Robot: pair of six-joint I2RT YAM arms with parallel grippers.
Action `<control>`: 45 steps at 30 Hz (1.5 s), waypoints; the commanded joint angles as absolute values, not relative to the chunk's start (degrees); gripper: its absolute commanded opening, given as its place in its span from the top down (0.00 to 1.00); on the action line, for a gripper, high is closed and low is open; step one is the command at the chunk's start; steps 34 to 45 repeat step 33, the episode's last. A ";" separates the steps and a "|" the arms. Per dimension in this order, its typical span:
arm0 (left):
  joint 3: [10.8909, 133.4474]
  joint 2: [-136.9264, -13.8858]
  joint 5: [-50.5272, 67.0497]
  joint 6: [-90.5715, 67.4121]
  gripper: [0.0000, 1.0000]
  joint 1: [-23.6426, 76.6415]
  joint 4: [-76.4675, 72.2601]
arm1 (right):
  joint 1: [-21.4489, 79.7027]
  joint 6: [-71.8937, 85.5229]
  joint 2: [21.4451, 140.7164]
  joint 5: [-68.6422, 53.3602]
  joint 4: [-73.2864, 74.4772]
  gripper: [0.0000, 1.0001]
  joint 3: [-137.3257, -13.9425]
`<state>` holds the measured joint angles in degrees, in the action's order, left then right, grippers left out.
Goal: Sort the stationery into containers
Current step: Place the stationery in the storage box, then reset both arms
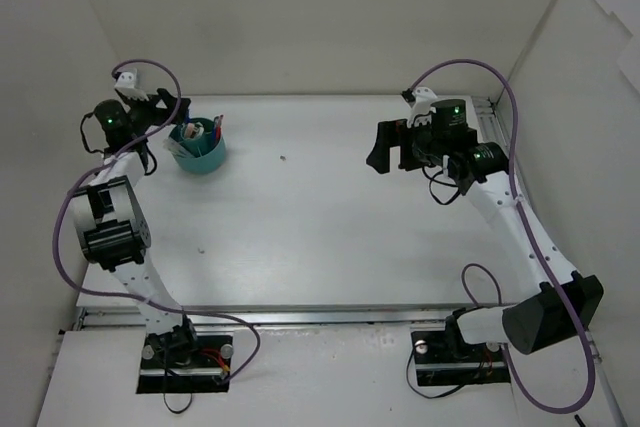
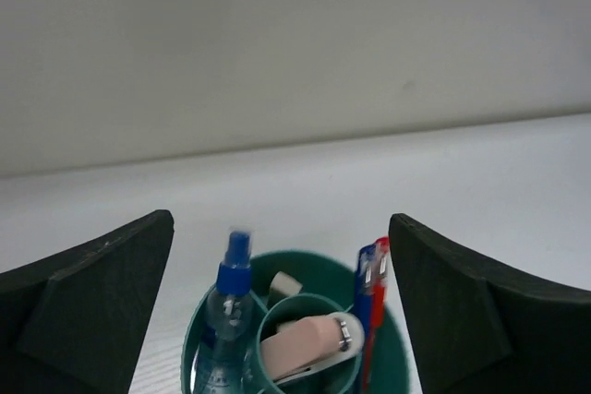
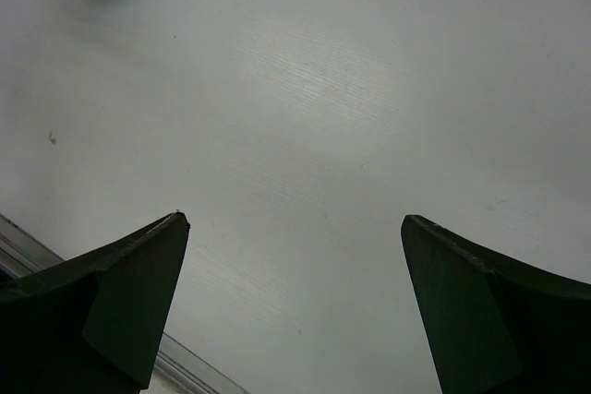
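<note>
Stationery (image 2: 305, 343) fills round teal plastic cup (image 1: 206, 161) at ten o'clock; left fingers (image 2: 102, 297) wide above, drop seemingly done; right fingers (image 3: 106, 297) wide; next, lift clear.

Teal cup (image 2: 314, 263) lower part cut by frame edge — blue-capped tube (image 2: 228, 297) blurred; speck (image 1: 285, 158) too small to tell.

The cup (image 2: 319, 265) is teal; in it a red pen (image 2: 377, 306), a blue pen (image 2: 364, 294), a pinkish-beige mini stapler and a clear tube (image 2: 224, 309) (its cap blue). The bench (image 1: 320, 217) is plain white.
</note>
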<state>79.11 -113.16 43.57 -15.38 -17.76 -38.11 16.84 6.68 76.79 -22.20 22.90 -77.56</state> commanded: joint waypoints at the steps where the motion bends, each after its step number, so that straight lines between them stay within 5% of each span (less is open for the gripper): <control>1: 77.80 -100.48 45.27 -16.61 0.00 -18.11 -47.72 | 16.44 7.56 72.17 -20.05 18.11 0.02 -76.21; 5: 75.06 -90.64 40.62 -16.96 0.00 -18.11 -37.92 | 16.52 10.45 68.12 -14.34 16.18 0.02 -71.99; 9: 78.22 -77.48 21.23 -15.64 0.00 -12.59 -6.91 | 16.35 15.81 61.45 -3.54 11.79 0.02 -64.00; 14: 62.43 -59.97 -3.39 -26.88 0.00 -7.04 9.56 | 16.35 22.50 50.55 8.69 7.21 0.02 -51.52; 20: 47.03 -37.12 -8.43 -31.89 0.00 -5.45 20.37 | 16.35 26.80 39.56 18.62 5.80 0.02 -41.67; 45: 46.31 -33.66 -13.79 -37.96 0.00 -5.45 26.80 | 16.35 28.04 36.74 19.42 5.63 0.02 -37.79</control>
